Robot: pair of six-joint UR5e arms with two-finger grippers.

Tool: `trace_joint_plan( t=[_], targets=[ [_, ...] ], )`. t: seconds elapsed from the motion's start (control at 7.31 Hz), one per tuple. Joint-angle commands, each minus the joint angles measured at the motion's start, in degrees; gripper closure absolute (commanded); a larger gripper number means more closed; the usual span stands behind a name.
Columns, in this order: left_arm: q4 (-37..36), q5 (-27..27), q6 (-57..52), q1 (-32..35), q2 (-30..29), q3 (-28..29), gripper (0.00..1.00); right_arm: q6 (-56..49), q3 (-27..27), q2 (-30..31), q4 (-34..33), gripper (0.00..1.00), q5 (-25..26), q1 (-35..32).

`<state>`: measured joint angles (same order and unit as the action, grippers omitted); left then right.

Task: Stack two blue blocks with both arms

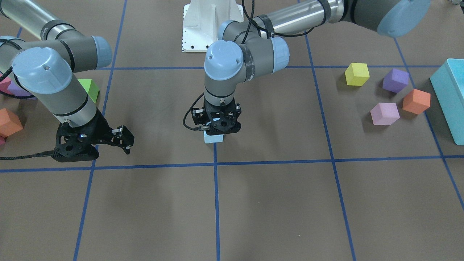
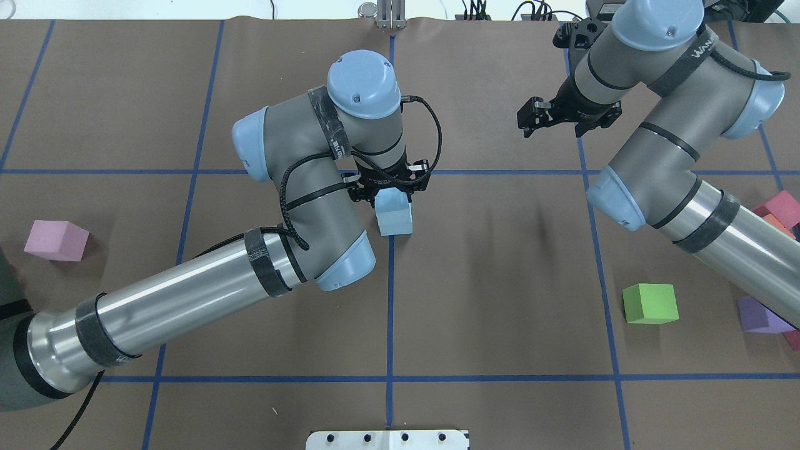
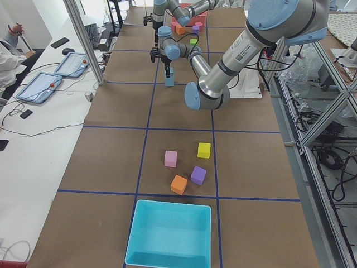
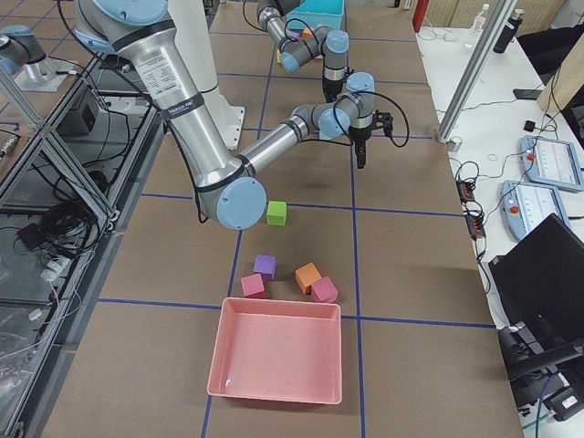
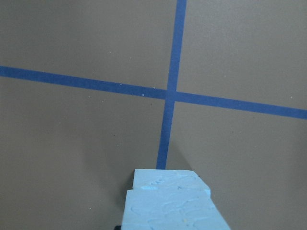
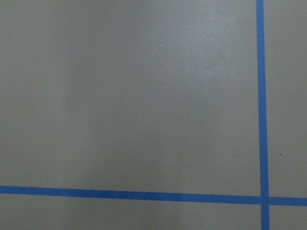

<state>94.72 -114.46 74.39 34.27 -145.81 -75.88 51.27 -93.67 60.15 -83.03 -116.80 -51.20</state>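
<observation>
Two pale blue blocks sit at the table's middle by a tape crossing. My left gripper [image 2: 390, 187] is opening and letting go of the upper blue block [image 2: 387, 200] on or just above the lower blue block [image 2: 396, 220]; I cannot tell whether they touch. In the left wrist view the upper block [image 5: 172, 213] partly covers the lower one [image 5: 165, 177]. In the front view only the lower block [image 1: 213, 138] shows under the left gripper [image 1: 217, 125]. My right gripper [image 2: 553, 125] is open and empty over bare table, far to the right of the two blue blocks; it also shows in the front view [image 1: 125, 141].
A green cube [image 2: 650, 304], a purple cube [image 2: 759, 314] and magenta cubes [image 2: 781, 209] lie near my right arm. A pink cube [image 2: 56, 240] lies on my left, with yellow [image 1: 357, 74], purple [image 1: 395, 80] and orange [image 1: 416, 101] cubes and a turquoise bin [image 1: 449, 98]. A pink bin [image 4: 278, 351] stands at the right end.
</observation>
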Motion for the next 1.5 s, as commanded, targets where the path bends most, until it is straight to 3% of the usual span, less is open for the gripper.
trace_joint_plan(
  t=[0.0, 0.27, 0.55, 0.82, 1.23, 1.37],
  targets=[
    [-0.4, 0.2, 0.0, 0.2, 0.2, -1.6, 0.00, -0.6, -1.0, 0.3, 0.1, 0.00, 0.4, 0.0],
    [-1.0, -3.3, -0.2, 3.8, 2.5, -6.3, 0.00, -0.6, -1.5, 0.3, 0.1, 0.00, 1.0, -0.2],
    [-5.3, -9.1, -8.9, 11.2, 9.1, -14.2, 0.00, -0.6, -7.3, 5.7, -0.3, 0.00, 0.4, -2.9],
    [-16.7, -11.3, -27.0, 19.8, 15.6, -23.0, 0.00, -10.1, -12.8, 15.2, -0.4, 0.00, -1.5, -8.7],
    [-16.8, -17.1, -53.2, 33.7, 29.1, -25.0, 0.00, -17.2, -12.3, 24.1, -0.8, 0.00, -13.5, -23.6],
    [-17.1, -18.7, -63.2, 37.8, 34.1, -24.6, 0.00, -24.5, -12.6, 28.5, -0.8, 0.00, -15.3, -27.5]
  ],
)
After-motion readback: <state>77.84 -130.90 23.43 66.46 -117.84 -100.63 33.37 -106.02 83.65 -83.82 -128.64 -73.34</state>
